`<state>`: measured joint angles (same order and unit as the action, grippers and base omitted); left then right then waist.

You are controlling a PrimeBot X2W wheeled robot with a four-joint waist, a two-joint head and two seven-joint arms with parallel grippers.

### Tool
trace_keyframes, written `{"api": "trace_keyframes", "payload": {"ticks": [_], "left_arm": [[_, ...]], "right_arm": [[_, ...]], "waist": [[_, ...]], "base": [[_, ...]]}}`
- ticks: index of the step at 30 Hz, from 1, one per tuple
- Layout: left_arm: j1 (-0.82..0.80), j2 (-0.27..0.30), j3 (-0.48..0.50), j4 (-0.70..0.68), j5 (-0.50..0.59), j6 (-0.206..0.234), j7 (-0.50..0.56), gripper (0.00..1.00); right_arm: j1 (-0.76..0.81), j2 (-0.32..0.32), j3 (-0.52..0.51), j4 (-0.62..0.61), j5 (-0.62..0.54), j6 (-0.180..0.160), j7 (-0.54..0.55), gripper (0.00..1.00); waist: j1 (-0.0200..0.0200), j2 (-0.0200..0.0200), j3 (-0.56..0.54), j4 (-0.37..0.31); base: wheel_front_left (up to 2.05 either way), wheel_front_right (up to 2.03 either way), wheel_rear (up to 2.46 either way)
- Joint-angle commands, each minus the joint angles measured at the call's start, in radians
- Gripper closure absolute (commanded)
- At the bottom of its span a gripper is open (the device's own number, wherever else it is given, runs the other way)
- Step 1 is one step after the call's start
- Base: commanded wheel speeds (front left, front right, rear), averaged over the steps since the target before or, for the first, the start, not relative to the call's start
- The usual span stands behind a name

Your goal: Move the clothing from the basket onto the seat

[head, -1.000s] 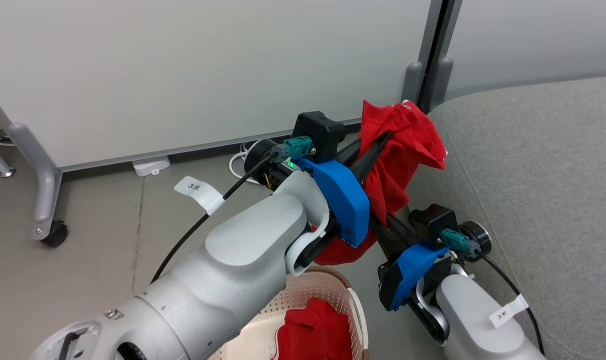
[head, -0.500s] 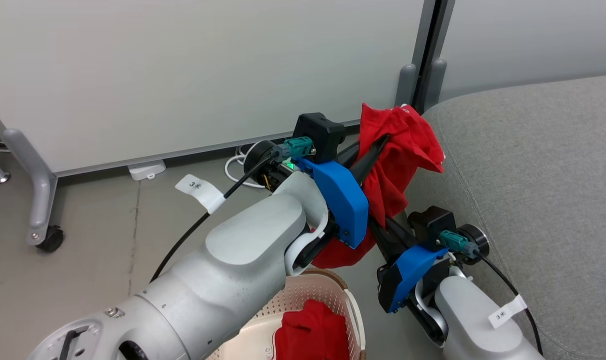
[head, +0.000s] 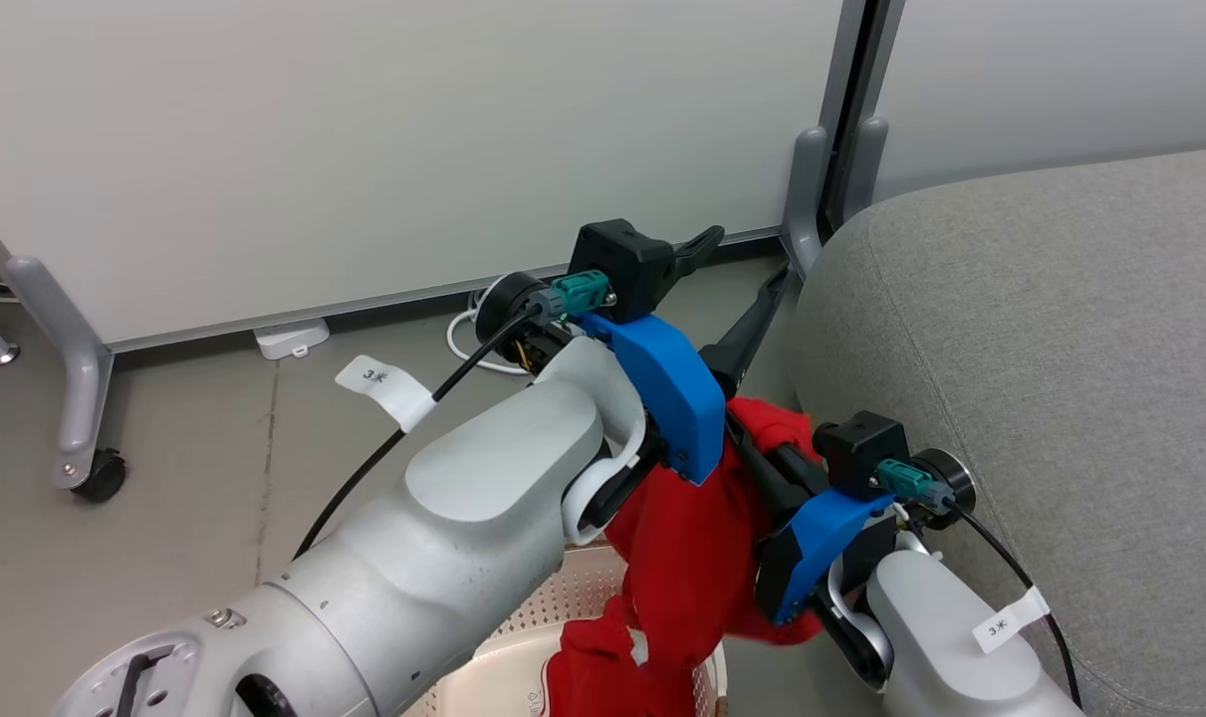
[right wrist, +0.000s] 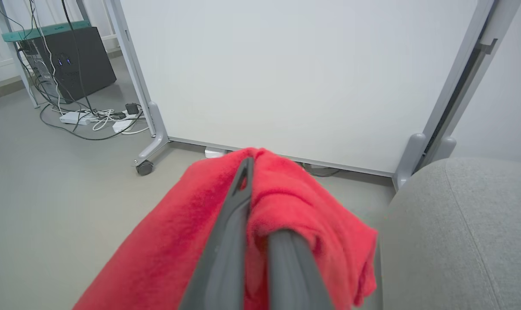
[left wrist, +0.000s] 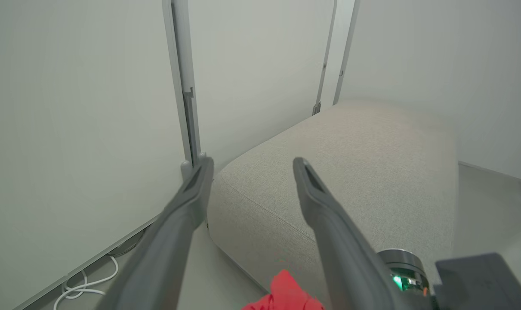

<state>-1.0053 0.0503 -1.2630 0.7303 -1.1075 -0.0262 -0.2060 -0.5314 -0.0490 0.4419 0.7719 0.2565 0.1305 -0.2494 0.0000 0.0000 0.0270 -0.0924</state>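
Note:
My left gripper [head: 734, 274] is open and holds nothing, its fingers spread by the corner of the light-grey seat [head: 1061, 329]. The left wrist view shows that open left gripper [left wrist: 249, 168] aimed at the seat [left wrist: 355, 163]. A red garment [head: 687, 538] hangs below my left wrist, over the basket [head: 573, 612]. My right gripper [right wrist: 254, 172] is shut on this red garment [right wrist: 170, 241], which drapes over both fingers. Its lower folds reach the basket's red contents, and I cannot tell the two apart there.
A white partition panel [head: 413, 149] on grey wheeled feet [head: 90, 468] stands behind, with white cables [head: 468, 339] on the floor at its base. A dark box and more cables [right wrist: 84, 116] lie far left. The seat [right wrist: 458, 224] lies right of my arms.
My left gripper has opened and let go of the red garment. The cloth has dropped from beside the seat corner and now hangs lower from my right gripper, over the basket.

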Motion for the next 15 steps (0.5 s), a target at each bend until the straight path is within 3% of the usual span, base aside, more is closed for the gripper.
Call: {"api": "trace_keyframes", "payload": {"ticks": [1, 7, 15], "left_arm": [[-0.008, 0.0, 0.005, 0.003, 0.003, -0.003, -0.01, 0.0], [0.033, 0.04, 0.063, -0.001, 0.05, -0.012, -0.057, 0.0], [0.209, 0.149, 0.282, -0.21, 0.283, 0.004, -0.059, 0.0]], "right_arm": [[-0.019, -0.002, -0.003, 0.0, 0.0, 0.0, -0.009, 1.0], [-0.022, -0.002, -0.006, -0.022, 0.017, 0.0, -0.009, 1.0], [0.005, -0.002, -0.042, -0.08, 0.007, 0.0, -0.012, 1.0]], "waist": [[0.0, 0.0, 0.001, 0.0], [0.0, 0.0, 0.013, -0.005], [0.0, 0.0, 0.033, -0.014]], "base": [[0.0, 0.0, 0.0], [0.0, 0.0, 0.0], [0.0, 0.0, 0.0]]}}
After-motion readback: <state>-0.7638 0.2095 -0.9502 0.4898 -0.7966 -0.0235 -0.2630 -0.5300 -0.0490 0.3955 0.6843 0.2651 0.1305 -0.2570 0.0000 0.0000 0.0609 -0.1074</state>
